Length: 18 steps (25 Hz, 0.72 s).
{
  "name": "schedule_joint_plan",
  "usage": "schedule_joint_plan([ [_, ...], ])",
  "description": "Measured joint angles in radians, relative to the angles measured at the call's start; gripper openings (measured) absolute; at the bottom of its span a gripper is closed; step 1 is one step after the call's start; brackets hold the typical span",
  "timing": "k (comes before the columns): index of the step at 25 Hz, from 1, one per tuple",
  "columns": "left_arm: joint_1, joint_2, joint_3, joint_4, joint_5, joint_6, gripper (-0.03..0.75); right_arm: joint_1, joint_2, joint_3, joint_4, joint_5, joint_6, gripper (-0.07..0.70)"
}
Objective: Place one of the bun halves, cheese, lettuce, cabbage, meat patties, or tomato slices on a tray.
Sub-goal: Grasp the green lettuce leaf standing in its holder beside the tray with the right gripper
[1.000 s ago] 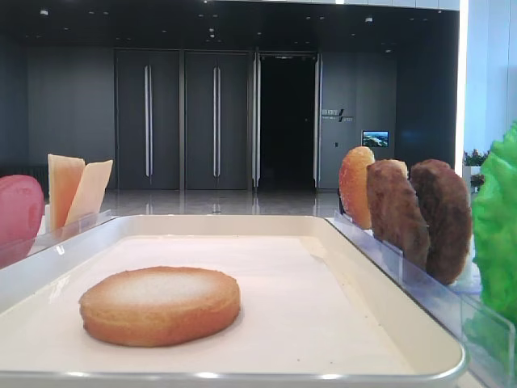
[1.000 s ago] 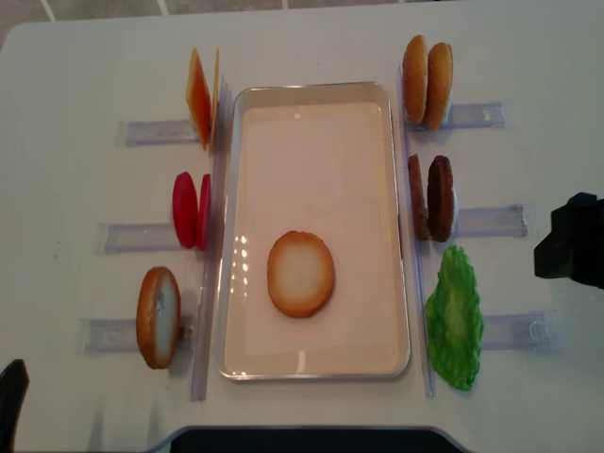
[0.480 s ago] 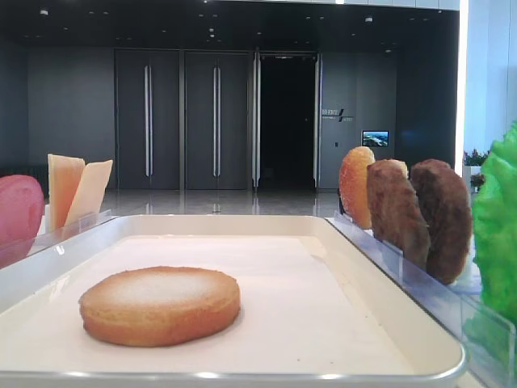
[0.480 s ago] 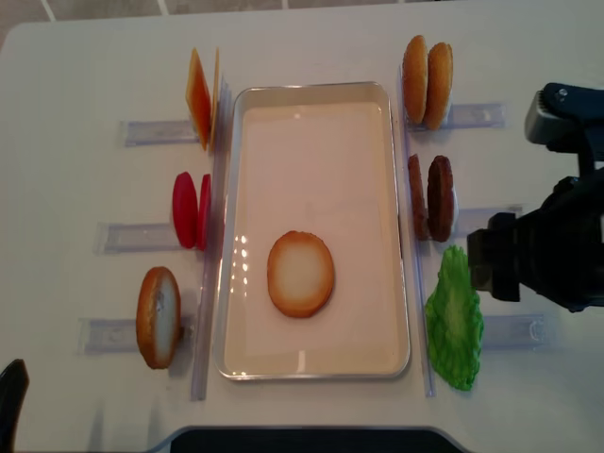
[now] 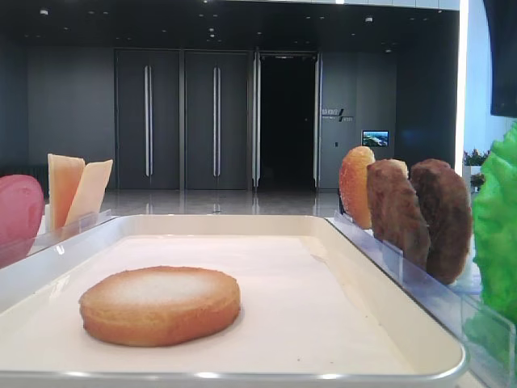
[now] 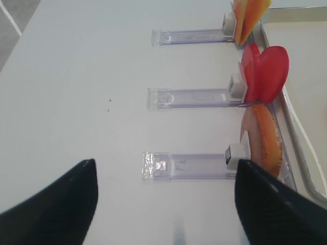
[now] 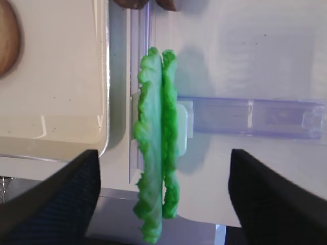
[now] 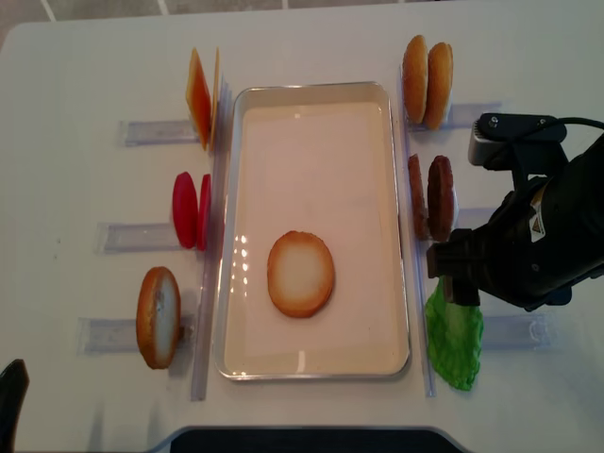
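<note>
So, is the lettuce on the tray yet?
No, the lettuce stands upright in its clear rack beside the tray, outside its rim.

A large lobby or hall is suggested by tall dark doors (image 5: 182, 121), polished floor and a wall screen (image 5: 375, 138).

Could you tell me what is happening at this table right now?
The right gripper hovers open over the lettuce, which stands upright in its clear rack beside the tray; nothing is gripped yet. One flat bun half already lies on the tray. The left gripper waits open off at the table's near left corner, holding nothing.
</note>
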Motion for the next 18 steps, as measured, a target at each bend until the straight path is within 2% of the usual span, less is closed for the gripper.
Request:
schedule_joint_plan([
  [14,0.000,0.000,0.000,0.000,0.000,0.000,0.640,0.000,0.002,0.000,0.025,-0.018,0.022,0.525],
  [18,0.000,0.000,0.000,0.000,0.000,0.000,0.640,0.000,0.002,0.000,0.025,-0.018,0.022,0.468],
])
